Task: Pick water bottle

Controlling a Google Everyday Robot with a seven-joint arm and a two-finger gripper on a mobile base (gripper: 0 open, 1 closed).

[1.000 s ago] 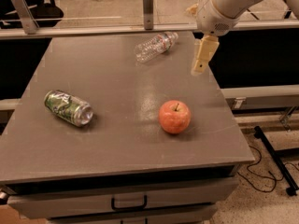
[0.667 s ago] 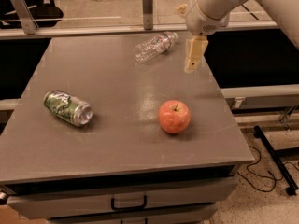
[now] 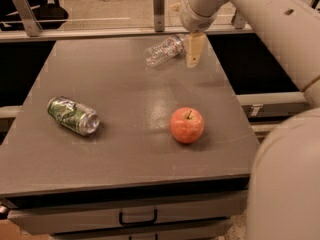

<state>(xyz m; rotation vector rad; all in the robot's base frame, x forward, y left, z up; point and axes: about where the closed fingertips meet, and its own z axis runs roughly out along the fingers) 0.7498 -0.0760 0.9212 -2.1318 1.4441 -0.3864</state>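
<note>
Shifted left and closer: gripper (image 3: 195,51) now just beside the cap end of the water bottle (image 3: 162,51), lying on its side near the table's (image 3: 125,84) far edge. Fully open. Probably lining up the grasp. Reddish label band, no readable writing; none on the can (image 3: 72,115) either.

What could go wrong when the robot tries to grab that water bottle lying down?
1. The water bottle lies on its side, so it could roll away if the gripper, hanging right beside its cap end, bumps it.
2. The bottle sits close to the far edge of the table, so a push might send it off the back.
3. It is clear, ribbed plastic, so it might slip or squash when squeezed.
</note>
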